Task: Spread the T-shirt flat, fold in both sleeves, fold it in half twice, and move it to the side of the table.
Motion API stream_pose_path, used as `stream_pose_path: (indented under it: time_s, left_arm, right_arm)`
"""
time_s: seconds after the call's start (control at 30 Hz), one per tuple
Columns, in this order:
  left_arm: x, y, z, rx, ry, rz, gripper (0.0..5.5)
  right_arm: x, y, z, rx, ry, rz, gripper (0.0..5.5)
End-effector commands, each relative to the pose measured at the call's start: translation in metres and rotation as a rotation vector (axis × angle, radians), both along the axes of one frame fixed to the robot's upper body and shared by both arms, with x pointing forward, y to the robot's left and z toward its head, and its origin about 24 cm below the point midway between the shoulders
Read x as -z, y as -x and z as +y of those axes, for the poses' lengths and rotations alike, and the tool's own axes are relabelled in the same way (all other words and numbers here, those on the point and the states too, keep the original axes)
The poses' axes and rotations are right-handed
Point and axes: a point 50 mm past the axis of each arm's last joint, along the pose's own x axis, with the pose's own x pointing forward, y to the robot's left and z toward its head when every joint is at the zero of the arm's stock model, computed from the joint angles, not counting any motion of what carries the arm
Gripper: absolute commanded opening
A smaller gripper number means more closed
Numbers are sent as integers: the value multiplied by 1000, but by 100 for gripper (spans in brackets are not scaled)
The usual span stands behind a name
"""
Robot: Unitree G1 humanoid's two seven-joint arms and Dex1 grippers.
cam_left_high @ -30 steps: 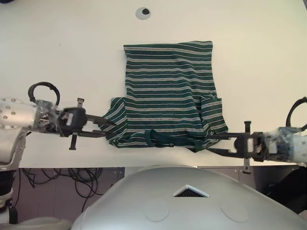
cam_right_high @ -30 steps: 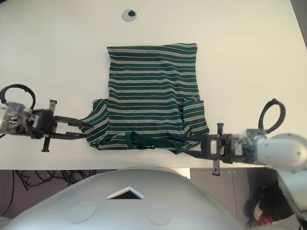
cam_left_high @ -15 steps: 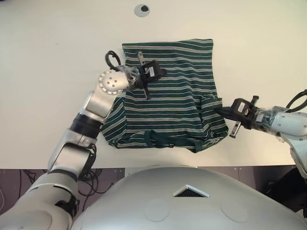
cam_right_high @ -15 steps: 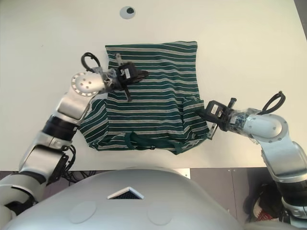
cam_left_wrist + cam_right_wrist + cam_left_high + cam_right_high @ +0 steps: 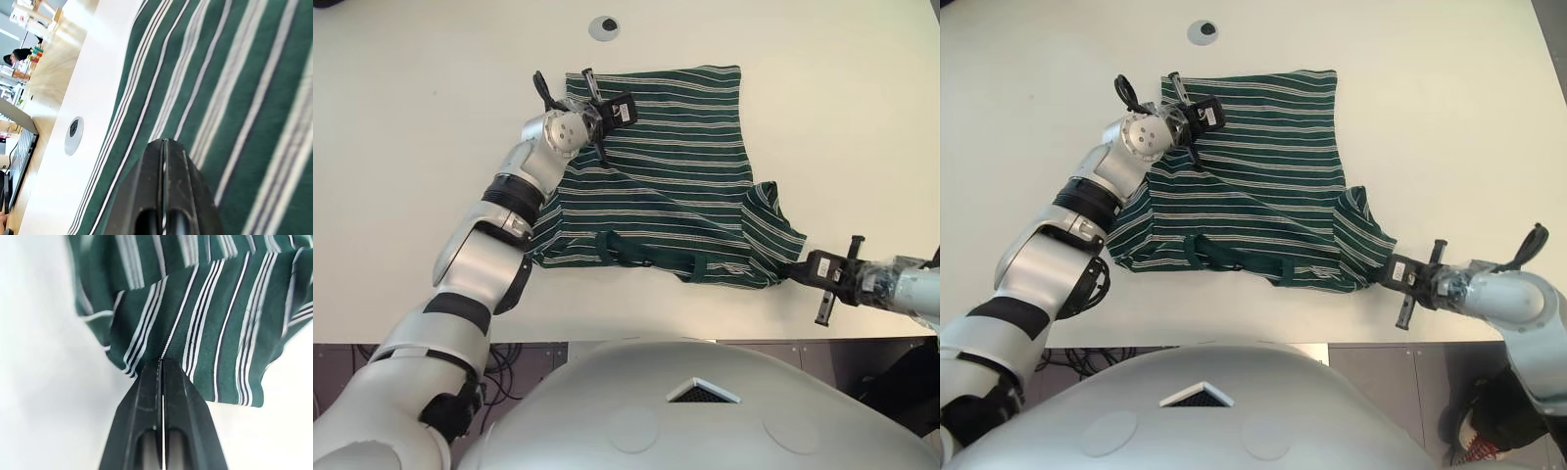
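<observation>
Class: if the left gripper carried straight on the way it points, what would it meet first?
Probably the T-shirt: its striped cloth lies just ahead of the left gripper, jaws shut; the table comes beyond.

The table has a plain cream-white top under bright, even light. Near its far edge a round grey cable cover with a dark hole is set into the top. Below the near edge, black cables lie on a dark floor. In the left wrist view, a light wooden surface lies beside the white top.
</observation>
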Motion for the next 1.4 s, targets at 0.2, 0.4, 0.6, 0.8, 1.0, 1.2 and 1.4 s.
stream_pose_path:
  time_s: [0.2, 0.4, 0.6, 0.8, 1.0, 1.2, 1.4]
  left_arm:
    - [23, 19, 5, 19, 77, 74, 1]
    - [-26, 45, -9, 308, 347, -52, 1]
    - [-45, 82, -2, 440, 432, 15, 1]
    - [-20, 117, -4, 576, 363, 255, 1]
    - [-4, 136, 4, 606, 355, 491, 1]
    - [-3, 168, 9, 689, 378, 635, 1]
    - [-3, 208, 22, 777, 350, 778, 1]
  right_arm:
    - [-2, -8, -4, 94, -1, -105, 0]
    - [-56, -59, 16, 188, -259, -444, 0]
    - [-63, -86, 42, 163, -411, -452, 0]
    - [-14, -138, 82, 187, -518, -337, 0]
    - [43, -171, 122, 209, -560, -202, 0]
    - [87, -174, 120, 244, -382, -152, 0]
    - [101, -168, 111, 251, -323, -128, 0]
